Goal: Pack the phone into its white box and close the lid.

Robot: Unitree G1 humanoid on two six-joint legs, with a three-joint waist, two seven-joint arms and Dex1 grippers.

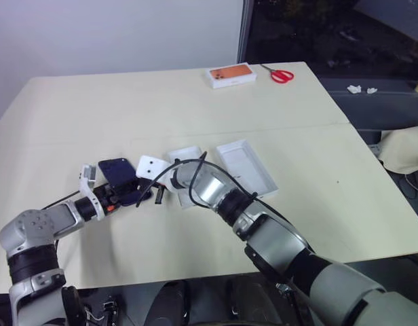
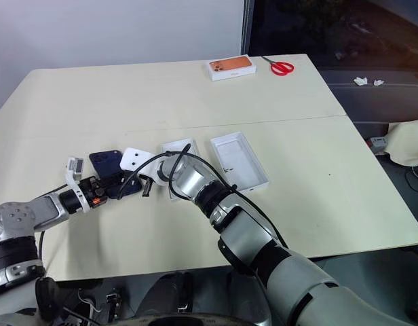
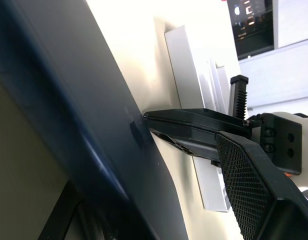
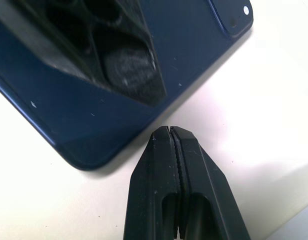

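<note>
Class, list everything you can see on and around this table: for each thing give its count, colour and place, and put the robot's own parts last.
phone: one, dark navy, near left of table, between left hand's fingers
white box: one, white, table centre
second white tray: one, behind right hand
orange-topped box: one, far edge
scissors: one, red handles, far edge
table: one, cream
left hand: black fingers around phone
right hand: black, shut, tip at phone's edge

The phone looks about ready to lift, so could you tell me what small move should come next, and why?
Probably close on the phone with the left gripper, whose fingers straddle its near end. The shut right gripper only noses its edge, and the white box lies further right.
</note>
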